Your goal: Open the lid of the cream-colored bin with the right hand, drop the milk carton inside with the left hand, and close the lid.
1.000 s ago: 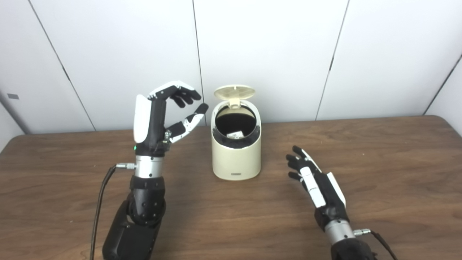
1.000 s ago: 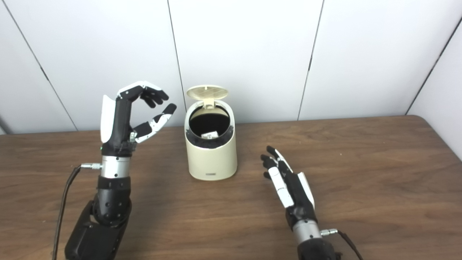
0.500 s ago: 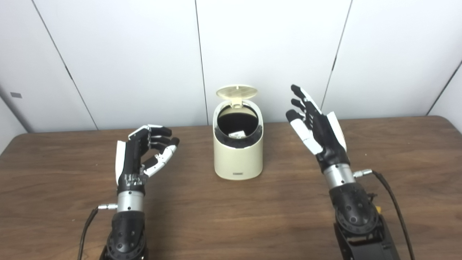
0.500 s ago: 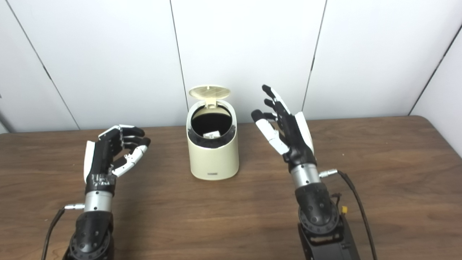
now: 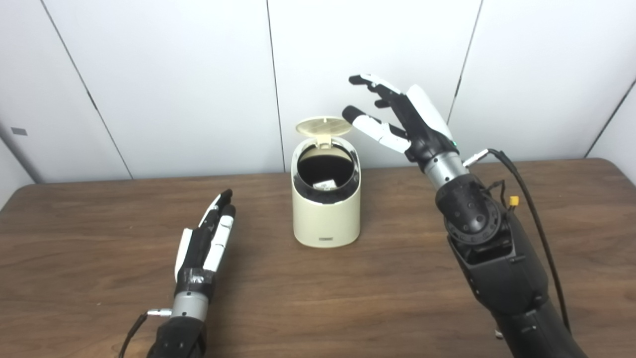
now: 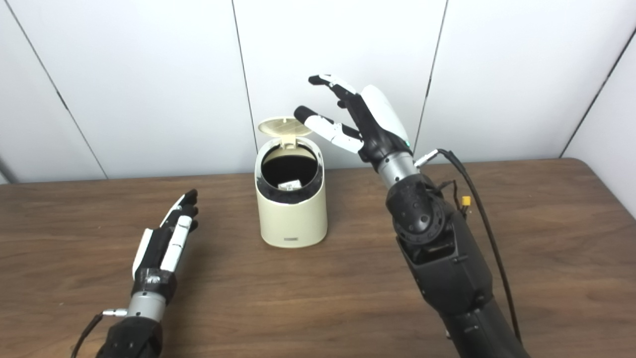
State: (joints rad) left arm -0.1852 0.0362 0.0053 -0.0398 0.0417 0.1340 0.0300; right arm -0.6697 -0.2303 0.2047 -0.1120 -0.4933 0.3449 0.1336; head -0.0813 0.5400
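Note:
The cream-colored bin (image 5: 325,219) stands at the middle of the wooden table (image 5: 397,298), its round lid (image 5: 323,126) tipped up at the back. Inside the dark opening, part of the milk carton (image 5: 325,184) shows as a small white shape. My right hand (image 5: 397,119) is raised just right of the lid, open, thumb tip close to the lid's edge and fingers arched above it. My left hand (image 5: 206,243) lies low over the table left of the bin, open, fingers straight and holding nothing.
A white panelled wall (image 5: 149,74) rises right behind the bin. A black cable (image 5: 526,199) loops off my right forearm. Brown table surface spreads on both sides of the bin.
My right hand rose from the table and swung up and left beside the open lid. My left hand dropped from beside the bin down to the table and flattened out.

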